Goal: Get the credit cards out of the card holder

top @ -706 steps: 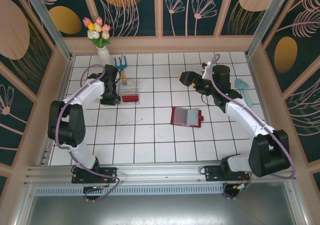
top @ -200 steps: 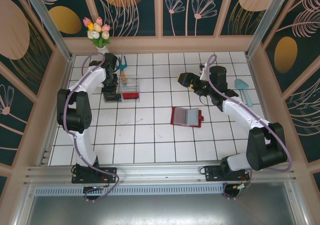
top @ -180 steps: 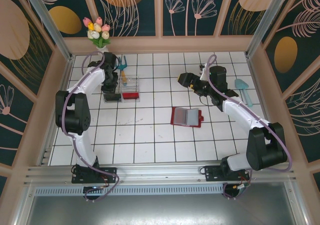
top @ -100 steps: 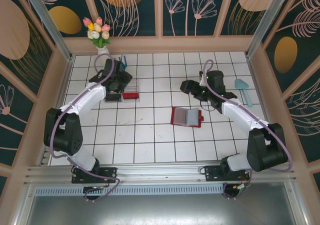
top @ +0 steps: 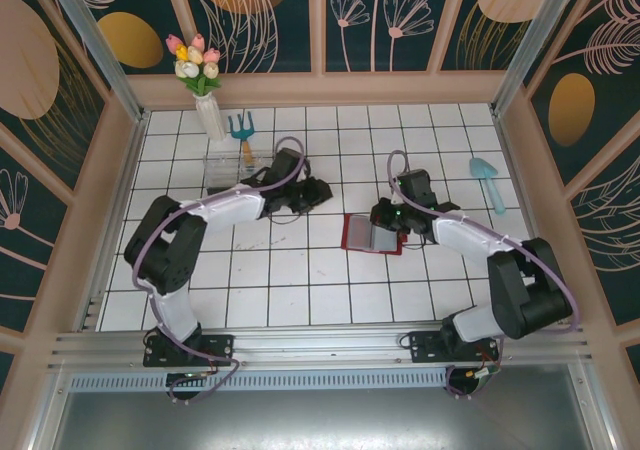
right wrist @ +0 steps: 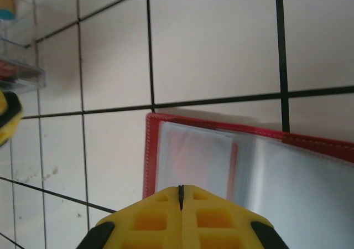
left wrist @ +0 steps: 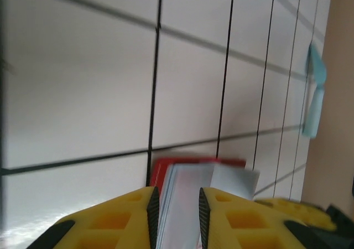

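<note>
Both arms are now in at the holder (top: 372, 235). The right gripper (right wrist: 181, 188) has snapped shut, empty, over it. The left gripper (left wrist: 175, 196) is narrowly parted and empty, just beside it. Card pulling looks ready to start.

Closed gripper (right wrist: 181, 189) over open card holder (right wrist: 249, 166)

Near half of the table (top: 300, 290): bare tiles, open passage up to the near edge of the card holder (top: 358, 234).
Left arm (top: 215, 210) lies across left-centre; left gripper (top: 320, 192) hangs near the holder's far-left corner.
Right gripper (top: 383, 215) sits over the holder's far edge, blocking approach there.
Far-left corner is crowded: clear tray (top: 225, 175), vase (top: 210, 118), garden fork (top: 241, 130).
Scoop (top: 484, 180) lies by the right wall.
</note>
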Controlling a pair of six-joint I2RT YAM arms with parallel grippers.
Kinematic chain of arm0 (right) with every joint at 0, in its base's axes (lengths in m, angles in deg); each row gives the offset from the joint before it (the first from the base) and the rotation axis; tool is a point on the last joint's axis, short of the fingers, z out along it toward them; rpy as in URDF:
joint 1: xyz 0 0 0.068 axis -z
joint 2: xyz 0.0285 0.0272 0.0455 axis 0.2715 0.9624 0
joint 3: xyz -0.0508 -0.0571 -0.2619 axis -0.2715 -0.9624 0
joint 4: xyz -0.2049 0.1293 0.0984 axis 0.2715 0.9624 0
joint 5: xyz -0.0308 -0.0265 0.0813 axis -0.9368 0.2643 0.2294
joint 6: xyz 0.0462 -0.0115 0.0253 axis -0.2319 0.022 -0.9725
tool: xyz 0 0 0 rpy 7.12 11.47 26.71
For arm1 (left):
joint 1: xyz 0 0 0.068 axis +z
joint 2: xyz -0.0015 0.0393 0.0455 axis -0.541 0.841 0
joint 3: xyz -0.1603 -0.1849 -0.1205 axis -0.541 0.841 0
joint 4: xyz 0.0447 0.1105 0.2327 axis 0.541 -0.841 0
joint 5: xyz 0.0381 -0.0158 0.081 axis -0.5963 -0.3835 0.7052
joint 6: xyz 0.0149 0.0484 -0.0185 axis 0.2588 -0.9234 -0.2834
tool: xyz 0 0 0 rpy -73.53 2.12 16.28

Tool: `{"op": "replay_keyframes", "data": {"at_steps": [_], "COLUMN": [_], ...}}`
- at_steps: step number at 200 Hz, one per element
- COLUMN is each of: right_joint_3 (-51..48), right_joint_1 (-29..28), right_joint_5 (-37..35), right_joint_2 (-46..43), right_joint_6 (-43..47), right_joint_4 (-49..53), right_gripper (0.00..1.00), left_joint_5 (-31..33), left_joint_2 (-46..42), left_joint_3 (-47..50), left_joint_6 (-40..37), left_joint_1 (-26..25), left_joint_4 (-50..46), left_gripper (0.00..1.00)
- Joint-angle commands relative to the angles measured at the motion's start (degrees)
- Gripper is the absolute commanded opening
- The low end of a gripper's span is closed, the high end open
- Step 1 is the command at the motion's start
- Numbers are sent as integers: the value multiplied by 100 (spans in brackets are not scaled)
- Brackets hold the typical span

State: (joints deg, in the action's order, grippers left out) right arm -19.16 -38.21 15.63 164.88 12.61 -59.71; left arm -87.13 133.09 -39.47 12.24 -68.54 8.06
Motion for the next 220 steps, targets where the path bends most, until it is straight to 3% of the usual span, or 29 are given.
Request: {"op": "replay_keyframes", "data": {"at_steps": [1,104,220], "right_joint_3": [-93,-144,-11], "right_joint_1": [-119,-189,-196], "right_joint_5": [-42,-396,-310], "right_joint_2": [299,1078,643], "right_joint_6": [56,113,137], "right_joint_4": [-152,-76,391], "right_gripper": [3,0,0], "left_joint_5": [-533,-767,-887], "left_joint_2": [350,931,1272], "left_joint_3": [-172,-347,-500], "left_joint_6": [-327,-529,-480], "left_joint_1": [-226,-642,-696], "left_joint_4": [273,163,190], "left_gripper": [28,28,28]}}
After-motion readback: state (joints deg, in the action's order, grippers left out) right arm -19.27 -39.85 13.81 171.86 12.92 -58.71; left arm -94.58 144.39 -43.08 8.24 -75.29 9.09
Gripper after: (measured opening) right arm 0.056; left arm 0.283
